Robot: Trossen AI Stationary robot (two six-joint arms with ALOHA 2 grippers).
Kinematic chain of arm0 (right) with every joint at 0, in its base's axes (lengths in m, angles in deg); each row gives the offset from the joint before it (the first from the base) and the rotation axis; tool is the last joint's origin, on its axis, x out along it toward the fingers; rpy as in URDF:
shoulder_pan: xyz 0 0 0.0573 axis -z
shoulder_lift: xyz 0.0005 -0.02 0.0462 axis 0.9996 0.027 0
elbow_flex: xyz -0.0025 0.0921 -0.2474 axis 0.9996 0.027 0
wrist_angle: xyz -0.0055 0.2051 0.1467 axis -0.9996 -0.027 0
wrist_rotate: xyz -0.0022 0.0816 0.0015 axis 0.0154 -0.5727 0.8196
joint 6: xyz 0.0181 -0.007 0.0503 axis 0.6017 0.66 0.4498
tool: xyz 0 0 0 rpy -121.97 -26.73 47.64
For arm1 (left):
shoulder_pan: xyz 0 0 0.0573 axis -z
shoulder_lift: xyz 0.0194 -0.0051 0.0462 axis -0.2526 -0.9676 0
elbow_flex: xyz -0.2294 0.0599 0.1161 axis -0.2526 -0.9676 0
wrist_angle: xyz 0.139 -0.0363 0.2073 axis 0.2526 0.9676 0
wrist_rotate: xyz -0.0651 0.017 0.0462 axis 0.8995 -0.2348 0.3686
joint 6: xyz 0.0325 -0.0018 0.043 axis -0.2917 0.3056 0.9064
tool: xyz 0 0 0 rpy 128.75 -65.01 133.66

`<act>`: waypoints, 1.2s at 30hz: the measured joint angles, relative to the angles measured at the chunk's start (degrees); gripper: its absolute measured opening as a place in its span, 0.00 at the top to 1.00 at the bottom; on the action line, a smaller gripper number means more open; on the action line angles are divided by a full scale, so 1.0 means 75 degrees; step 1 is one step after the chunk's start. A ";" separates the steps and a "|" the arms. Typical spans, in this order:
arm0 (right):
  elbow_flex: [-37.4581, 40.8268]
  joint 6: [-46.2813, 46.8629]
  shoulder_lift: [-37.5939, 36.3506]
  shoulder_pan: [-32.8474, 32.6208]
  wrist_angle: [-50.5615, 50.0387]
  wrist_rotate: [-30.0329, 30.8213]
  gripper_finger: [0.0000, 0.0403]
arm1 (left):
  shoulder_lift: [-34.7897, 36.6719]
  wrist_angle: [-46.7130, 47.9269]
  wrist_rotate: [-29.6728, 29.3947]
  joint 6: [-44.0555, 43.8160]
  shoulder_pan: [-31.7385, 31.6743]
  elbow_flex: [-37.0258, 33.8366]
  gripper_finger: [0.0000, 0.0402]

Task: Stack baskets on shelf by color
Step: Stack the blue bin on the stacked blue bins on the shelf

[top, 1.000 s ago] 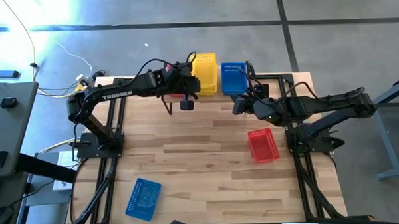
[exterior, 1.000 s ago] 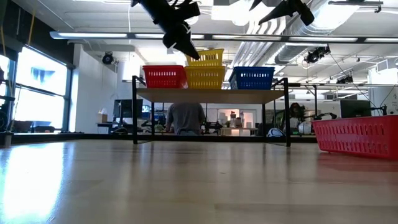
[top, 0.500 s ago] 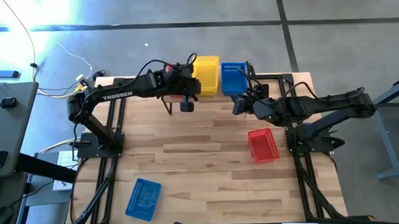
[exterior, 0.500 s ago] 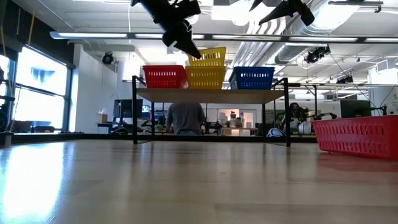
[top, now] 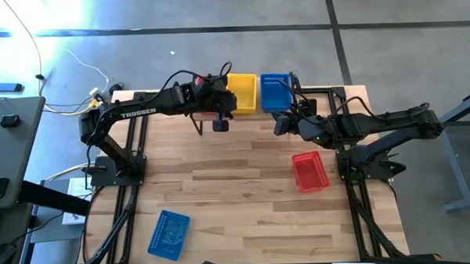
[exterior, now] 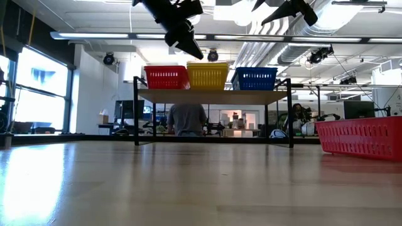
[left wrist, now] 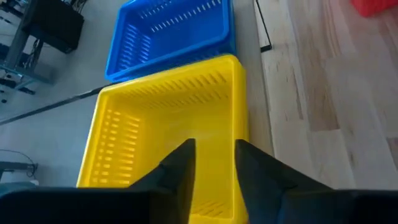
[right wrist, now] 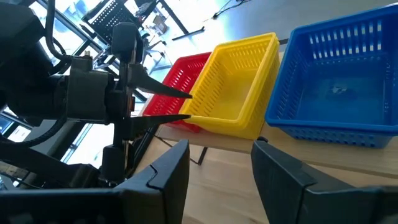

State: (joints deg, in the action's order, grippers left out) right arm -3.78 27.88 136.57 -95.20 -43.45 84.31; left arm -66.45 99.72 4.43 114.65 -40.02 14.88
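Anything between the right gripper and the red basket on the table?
Nothing visible. The red basket sits alone on bare table, just in front of the right gripper, which hangs open near the shelf's blue basket.

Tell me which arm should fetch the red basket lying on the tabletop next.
Right, probably. The right gripper hovers open by the shelf, with the loose red basket on its side of the table. The left gripper sits at the yellow basket, farther away.
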 joint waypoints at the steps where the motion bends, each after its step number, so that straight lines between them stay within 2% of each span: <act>1: 0.0000 0.0000 0.0000 0.0000 0.0000 0.0000 0.61 | 0.0000 0.0000 -0.0046 -0.0026 0.0000 0.0000 0.72; 6: 0.0000 0.0000 0.0000 0.0000 0.0001 0.0003 0.61 | 0.0003 -0.0010 -0.0238 -0.0088 0.0037 0.0082 0.65; 10: 0.0003 0.0000 0.0000 0.0000 0.0001 0.0001 0.61 | 0.0007 0.0362 -0.0333 -0.0268 0.0106 0.0566 0.63; 17: 0.0000 0.0000 0.0000 0.0000 -0.0064 -0.0186 0.61 | 0.0401 0.1650 -0.0368 -0.0780 0.0248 0.1400 0.64; 24: 0.0003 0.0000 0.0015 0.0000 -0.0238 -0.0703 0.61 | 0.1234 0.3224 -0.0304 -0.1959 0.0358 0.1451 0.64; 27: 0.0003 0.0000 0.0023 0.0000 -0.0240 -0.1026 0.61 | 0.1539 0.3844 0.0049 -0.2589 0.0496 0.1451 0.65; 31: 0.0003 0.0000 0.0023 -0.0003 -0.0262 -0.1429 0.61 | 0.2044 0.4084 0.0759 -0.3402 0.0776 0.0997 0.65; 36: 0.0003 0.0000 0.0023 -0.0003 -0.0406 -0.1772 0.61 | 0.2796 0.4080 0.0833 -0.4382 0.1444 -0.0111 0.65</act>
State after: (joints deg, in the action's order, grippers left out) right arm -3.76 27.88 136.74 -95.22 -46.49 71.02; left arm -45.48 130.32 10.68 81.79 -29.19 14.05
